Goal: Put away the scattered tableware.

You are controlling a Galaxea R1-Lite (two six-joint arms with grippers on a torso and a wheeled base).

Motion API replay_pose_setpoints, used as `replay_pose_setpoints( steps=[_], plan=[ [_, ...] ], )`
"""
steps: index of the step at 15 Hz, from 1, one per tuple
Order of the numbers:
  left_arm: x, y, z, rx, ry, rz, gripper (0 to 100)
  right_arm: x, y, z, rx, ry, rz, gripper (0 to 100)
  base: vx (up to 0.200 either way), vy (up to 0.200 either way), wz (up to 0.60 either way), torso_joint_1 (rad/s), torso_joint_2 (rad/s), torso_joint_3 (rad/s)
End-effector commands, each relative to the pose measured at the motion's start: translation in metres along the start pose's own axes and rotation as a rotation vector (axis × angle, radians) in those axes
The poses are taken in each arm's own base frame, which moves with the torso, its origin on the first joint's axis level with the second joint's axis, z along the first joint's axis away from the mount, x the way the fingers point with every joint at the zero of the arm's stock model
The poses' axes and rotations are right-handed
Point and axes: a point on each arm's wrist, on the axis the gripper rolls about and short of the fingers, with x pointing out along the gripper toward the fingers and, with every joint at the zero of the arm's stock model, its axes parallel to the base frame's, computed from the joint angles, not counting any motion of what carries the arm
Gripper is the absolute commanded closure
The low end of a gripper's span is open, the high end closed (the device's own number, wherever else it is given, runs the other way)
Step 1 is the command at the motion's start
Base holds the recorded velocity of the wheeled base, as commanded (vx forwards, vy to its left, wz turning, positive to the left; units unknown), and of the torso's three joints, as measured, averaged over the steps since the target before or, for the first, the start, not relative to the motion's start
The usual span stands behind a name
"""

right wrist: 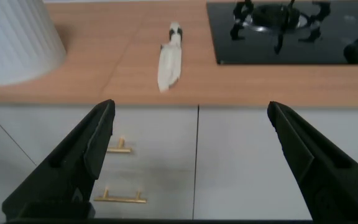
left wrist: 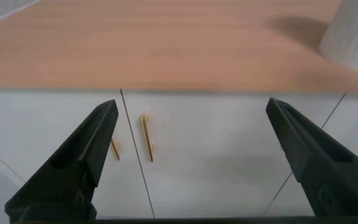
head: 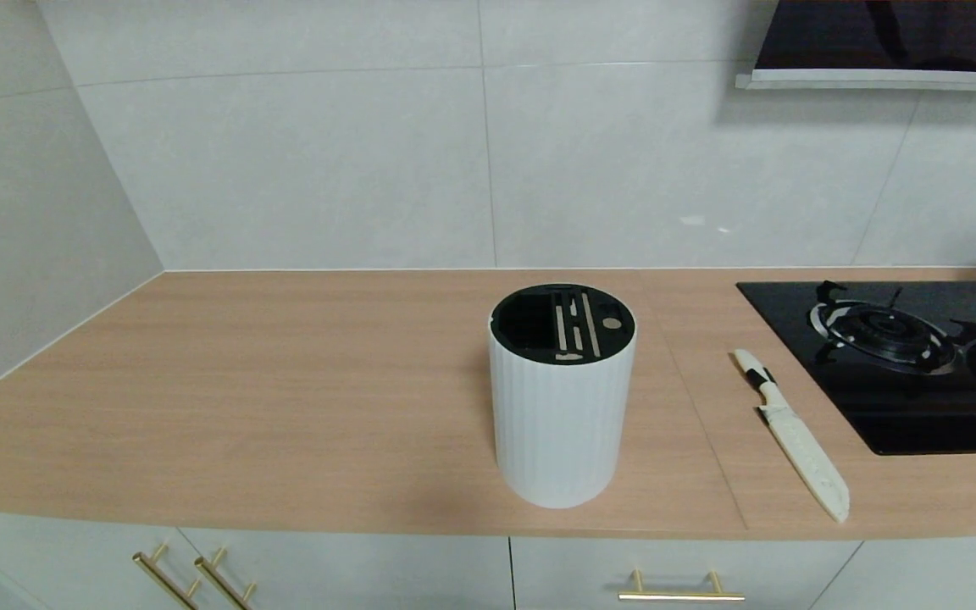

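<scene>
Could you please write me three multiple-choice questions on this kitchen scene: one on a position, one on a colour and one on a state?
1. Where does the knife lie?
A. Inside the knife holder
B. On the countertop, between the knife holder and the gas hob
C. On the gas hob

2. What colour is the knife holder's ribbed wall?
A. White
B. Black
C. Brown

3. How do the left gripper and the right gripper stand?
A. Both open and empty
B. Left shut on the knife
C. Both shut

Answers:
1 B: the knife lies flat on the wood beside the hob.
2 A: the wall is white; only the slotted top is black.
3 A: each wrist view shows fingers wide apart with nothing between them.
</scene>
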Motion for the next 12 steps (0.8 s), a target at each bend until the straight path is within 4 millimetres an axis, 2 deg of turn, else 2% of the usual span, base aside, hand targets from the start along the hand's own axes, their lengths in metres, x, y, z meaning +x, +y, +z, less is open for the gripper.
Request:
replay_pose_setpoints(
  steps=[1, 7, 12],
  plan=[
    [0.0000, 0.0000, 0.0000, 0.000, 0.000, 0.001, 0, 0.0001, 0.0000, 0.0001, 0.000, 0.001, 0.001, 0, 0.000, 0.000, 0.00, 0.261, -0.56, -0.305],
    [0.0000, 0.0000, -0.0001, 0.000, 0.001, 0.001, 0, 0.0001, 0.0000, 0.0001, 0.000, 0.001, 0.001, 0, 0.000, 0.000, 0.00, 0.271, -0.58, -0.312],
    [0.0000, 0.0000, 0.0000, 0.000, 0.000, 0.001, 0, 0.0001, 0.0000, 0.0001, 0.000, 0.001, 0.001, 0, 0.000, 0.000, 0.00, 0.195, -0.40, -0.206]
  ],
)
